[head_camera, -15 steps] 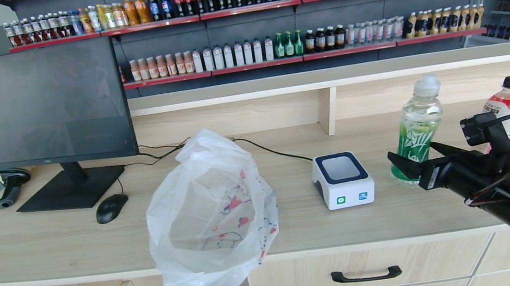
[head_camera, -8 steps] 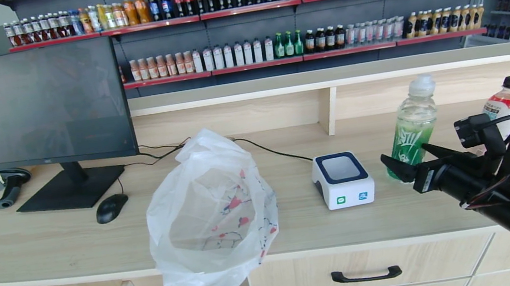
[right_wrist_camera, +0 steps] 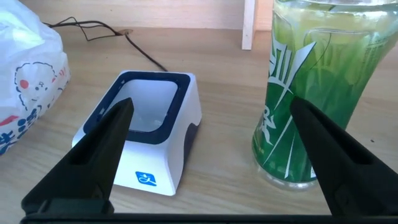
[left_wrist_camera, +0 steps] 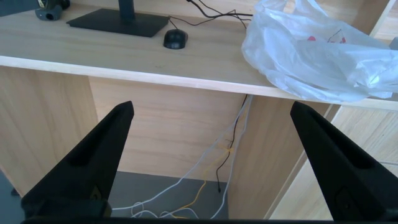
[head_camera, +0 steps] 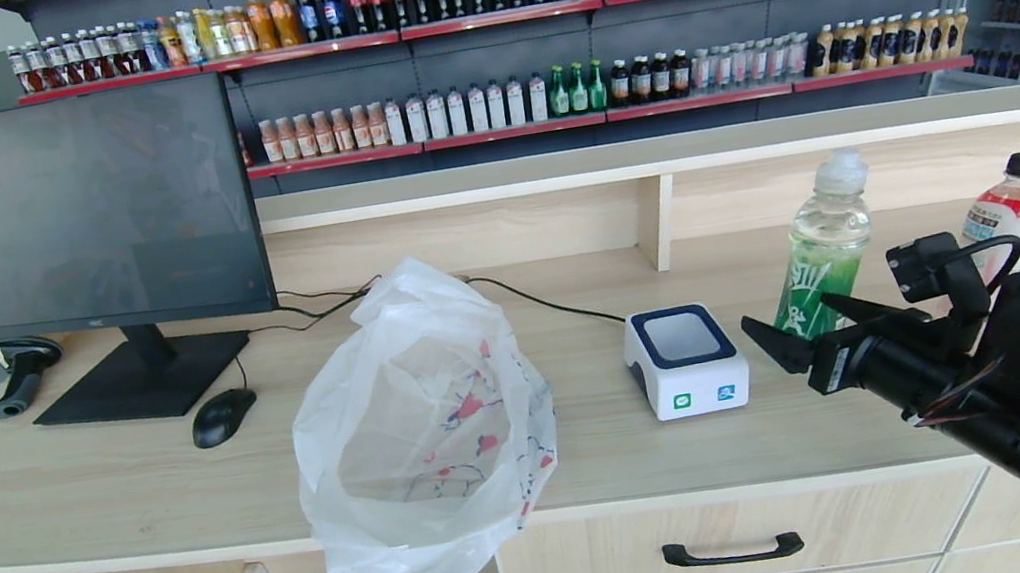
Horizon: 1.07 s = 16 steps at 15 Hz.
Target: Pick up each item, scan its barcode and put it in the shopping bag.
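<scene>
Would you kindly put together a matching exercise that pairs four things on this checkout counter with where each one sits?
Things:
1. shopping bag
2. scanner
3. green bottle
4. mouse

Places:
A. beside the monitor stand
B. between the shopping bag and the green bottle
C. right at the right gripper
D. sagging over the front edge of the counter

Pairs: 1-D, 2-B, 3-C, 4-A.
</scene>
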Motion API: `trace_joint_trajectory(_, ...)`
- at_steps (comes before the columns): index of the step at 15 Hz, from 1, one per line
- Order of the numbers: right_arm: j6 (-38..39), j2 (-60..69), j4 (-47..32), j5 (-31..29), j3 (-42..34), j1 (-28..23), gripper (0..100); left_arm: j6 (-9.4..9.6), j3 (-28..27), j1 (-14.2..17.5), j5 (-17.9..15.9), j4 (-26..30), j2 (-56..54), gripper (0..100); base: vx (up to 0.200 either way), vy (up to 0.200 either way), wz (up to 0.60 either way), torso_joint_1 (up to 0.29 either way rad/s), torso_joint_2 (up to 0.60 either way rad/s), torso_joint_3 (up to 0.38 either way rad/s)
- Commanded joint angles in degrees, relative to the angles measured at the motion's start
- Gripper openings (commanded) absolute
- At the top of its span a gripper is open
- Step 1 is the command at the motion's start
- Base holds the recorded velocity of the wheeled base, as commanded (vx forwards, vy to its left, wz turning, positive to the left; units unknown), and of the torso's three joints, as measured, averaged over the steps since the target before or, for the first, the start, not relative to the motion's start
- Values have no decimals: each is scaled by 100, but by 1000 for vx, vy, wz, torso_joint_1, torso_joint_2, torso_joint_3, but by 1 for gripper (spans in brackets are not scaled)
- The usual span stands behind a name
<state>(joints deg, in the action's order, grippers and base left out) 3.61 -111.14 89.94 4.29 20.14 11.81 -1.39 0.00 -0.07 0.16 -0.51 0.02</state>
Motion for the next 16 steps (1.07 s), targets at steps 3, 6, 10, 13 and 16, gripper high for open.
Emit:
trace_joint_trajectory(3, 0, 119, 6, 2, -124, 14, 100, -2, 0, -1, 2, -2, -2, 100, 0, 0, 0, 0, 0, 0)
trace_joint_trajectory(6, 0, 409, 6, 2, -423, -39, 100, -2, 0, -1, 2, -2, -2, 100, 0, 0, 0, 0, 0, 0)
trace_joint_trajectory(10, 8, 435, 6, 2, -370, -513, 100, -2, 0, -1, 2, -2, -2, 100, 0, 0, 0, 0, 0, 0)
trace_joint_trajectory(13, 35, 137, 6, 2, -133, -548, 100, -2, 0, -1, 2, -2, -2, 100, 0, 0, 0, 0, 0, 0)
trace_joint_trajectory(16, 43, -22, 6, 2, -72, -548, 100, -2, 0, -1, 2, -2, -2, 100, 0, 0, 0, 0, 0, 0)
